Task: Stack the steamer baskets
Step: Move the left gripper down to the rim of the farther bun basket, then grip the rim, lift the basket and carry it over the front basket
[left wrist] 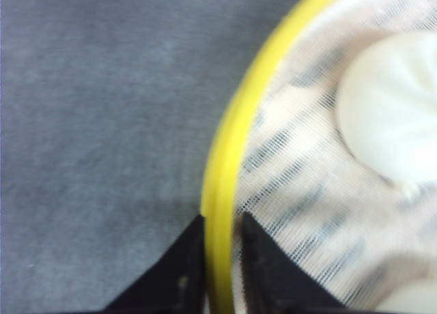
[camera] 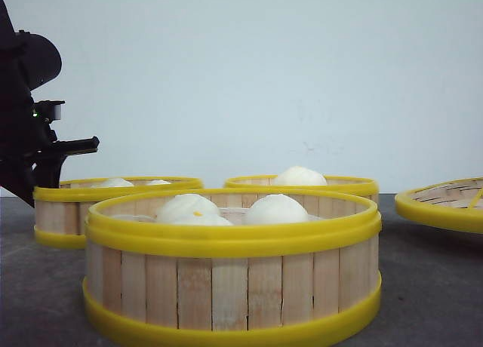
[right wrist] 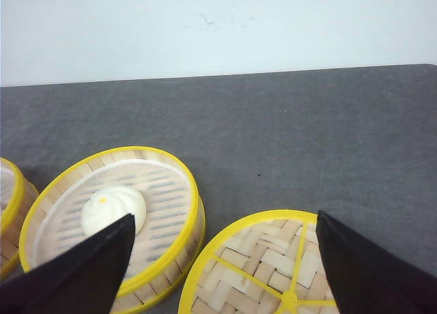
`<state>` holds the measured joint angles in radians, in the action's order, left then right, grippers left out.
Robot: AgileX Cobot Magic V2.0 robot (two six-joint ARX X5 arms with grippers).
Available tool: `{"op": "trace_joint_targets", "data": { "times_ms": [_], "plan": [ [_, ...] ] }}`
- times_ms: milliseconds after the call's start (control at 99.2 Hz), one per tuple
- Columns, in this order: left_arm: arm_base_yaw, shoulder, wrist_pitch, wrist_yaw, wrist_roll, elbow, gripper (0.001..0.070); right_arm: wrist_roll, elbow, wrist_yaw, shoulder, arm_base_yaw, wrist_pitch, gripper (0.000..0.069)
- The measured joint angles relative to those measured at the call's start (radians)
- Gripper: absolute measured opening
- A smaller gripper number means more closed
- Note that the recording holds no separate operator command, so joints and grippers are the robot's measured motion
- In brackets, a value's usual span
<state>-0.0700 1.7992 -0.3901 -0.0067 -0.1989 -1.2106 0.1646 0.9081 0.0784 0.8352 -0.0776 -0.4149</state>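
Three steamer baskets stand on the dark table, each with white buns inside. The nearest one (camera: 234,287) fills the middle of the front view. Another (camera: 113,204) is behind it on the left, and the last (camera: 302,184) behind it on the right. My left gripper (left wrist: 222,217) straddles the yellow rim (left wrist: 229,143) of the left basket at its left edge, one finger outside and one inside, shut on the rim. My right gripper (right wrist: 224,217) hangs open and holds nothing, high above a basket (right wrist: 191,191) and the lid.
A woven-bamboo lid (camera: 445,204) with one yellow rim lies flat at the right, also under my right gripper as the lid (right wrist: 259,259). A bun (left wrist: 396,109) lies on mesh cloth inside the gripped basket. A white wall stands behind the table.
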Motion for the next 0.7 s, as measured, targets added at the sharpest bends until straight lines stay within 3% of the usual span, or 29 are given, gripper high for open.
{"op": "trace_joint_targets", "data": {
  "times_ms": [292,504,625,696],
  "plan": [
    [0.005,0.0,-0.01,0.015,-0.023,-0.008,0.0027,0.0,0.0,0.0,0.0,-0.001,-0.011,0.0527],
    [0.031,-0.015,-0.04,0.138,-0.059,-0.034,0.0025,0.0,0.0,0.0,0.0,-0.001,-0.021,0.0527],
    [0.05,-0.09,-0.069,0.175,-0.06,-0.053,0.0025,0.0,0.0,0.0,0.0,-0.001,-0.024,0.0527],
    [0.074,-0.152,-0.096,0.235,-0.061,-0.08,0.0025,0.0,0.0,0.0,0.0,-0.001,-0.024,0.0527]
  ]
}}
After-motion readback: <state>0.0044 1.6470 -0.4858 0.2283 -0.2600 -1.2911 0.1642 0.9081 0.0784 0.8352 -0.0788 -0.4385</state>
